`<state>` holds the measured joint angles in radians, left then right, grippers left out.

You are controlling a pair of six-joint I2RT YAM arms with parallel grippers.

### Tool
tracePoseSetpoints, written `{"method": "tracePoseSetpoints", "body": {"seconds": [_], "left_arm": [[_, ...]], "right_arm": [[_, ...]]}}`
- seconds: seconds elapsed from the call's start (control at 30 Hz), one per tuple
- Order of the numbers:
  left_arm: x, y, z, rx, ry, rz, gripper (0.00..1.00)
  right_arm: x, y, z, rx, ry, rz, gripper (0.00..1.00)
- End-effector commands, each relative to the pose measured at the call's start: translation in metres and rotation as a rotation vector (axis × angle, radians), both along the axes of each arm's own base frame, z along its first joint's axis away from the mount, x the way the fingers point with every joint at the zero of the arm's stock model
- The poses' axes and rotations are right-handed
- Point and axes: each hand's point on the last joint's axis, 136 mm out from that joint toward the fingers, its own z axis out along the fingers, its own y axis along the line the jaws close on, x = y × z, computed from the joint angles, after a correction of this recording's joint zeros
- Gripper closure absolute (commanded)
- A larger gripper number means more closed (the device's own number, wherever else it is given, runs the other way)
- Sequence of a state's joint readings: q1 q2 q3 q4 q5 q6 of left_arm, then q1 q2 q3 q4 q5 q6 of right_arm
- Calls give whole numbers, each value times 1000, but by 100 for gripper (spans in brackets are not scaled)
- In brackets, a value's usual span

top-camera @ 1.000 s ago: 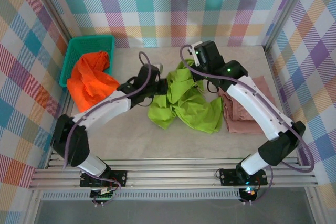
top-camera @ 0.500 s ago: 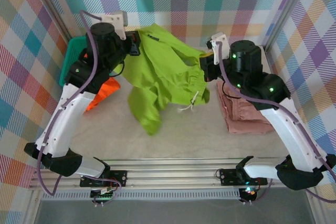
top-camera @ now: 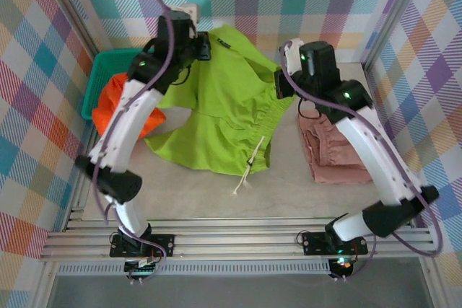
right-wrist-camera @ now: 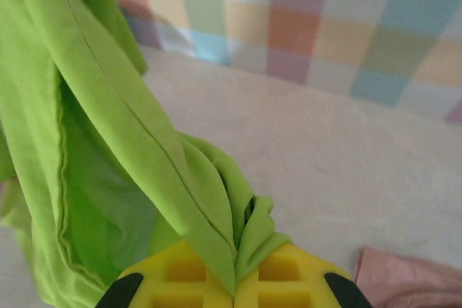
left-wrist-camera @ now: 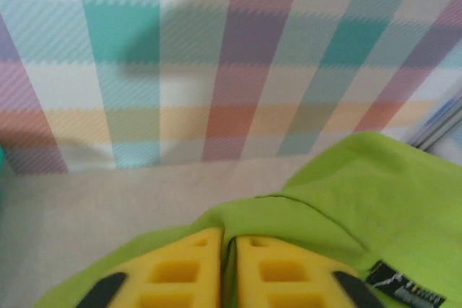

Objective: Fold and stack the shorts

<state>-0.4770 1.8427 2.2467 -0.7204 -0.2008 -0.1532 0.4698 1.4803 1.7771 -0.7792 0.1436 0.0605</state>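
The green shorts are now up and spread wide between my two arms. A sec ago they were a crumpled lump down on the counter. Top edge hangs in the air and the bottom part drapes onto the counter. A drawstring dangles off the near hem.

L jaws are at the far-left corner of the green shorts. In the L wrist view they're clenched almost together w/ a bit of green cloth in the slit. That corner is up off the counter, so I think the pinch is holding.

R jaws are at the right corner of the green shorts, clenched hard. A bunch of green cloth is squeezed in the middle.

So the shake-out worked, I think. The cloth looks mostly flat and open, not twisted. Next I'd lay it down smooth, then fold. Not folded yet.

The pink shorts lie flat just right of the green shorts and look folded already. I guess that's where the stack goes.

The orange shorts are bunched up left of the green shorts, partly in the teal basket. Nobody's done those yet.
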Motion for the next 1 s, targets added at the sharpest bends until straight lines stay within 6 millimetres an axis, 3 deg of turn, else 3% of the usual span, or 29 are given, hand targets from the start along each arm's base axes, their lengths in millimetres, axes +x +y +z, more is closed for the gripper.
{"method": "tracePoseSetpoints", "body": {"seconds": [0.0,0.07,0.13,0.2,0.3,0.4,0.57,0.67,0.73,0.83,0.97], "left_arm": [[37,0,-55,0,126,25,80],[52,-2,-71,-13,174,16,67],[51,-4,-70,-13,189,-5,53],[38,0,-59,-24,180,-13,28],[7,23,-54,-33,160,43,1],[-34,60,-79,-56,184,135,0],[-105,118,-172,-141,362,317,0],[-137,137,-232,-157,454,389,1],[-150,150,-268,-147,526,435,3],[-159,168,-304,-139,593,488,7],[-161,176,-338,-168,654,519,12]], "right_arm": [[39,-18,-37,61,114,-78,94],[69,-29,-58,67,176,-134,71],[92,-40,-68,80,246,-172,40],[97,-39,-72,77,299,-163,27],[83,-19,-70,170,319,-85,16],[51,5,-78,308,340,5,13],[-4,29,-119,395,433,84,11],[-24,26,-151,392,508,59,10],[-33,19,-172,370,534,30,10],[-44,14,-193,369,567,11,11],[-55,10,-212,359,611,-12,11]]}}
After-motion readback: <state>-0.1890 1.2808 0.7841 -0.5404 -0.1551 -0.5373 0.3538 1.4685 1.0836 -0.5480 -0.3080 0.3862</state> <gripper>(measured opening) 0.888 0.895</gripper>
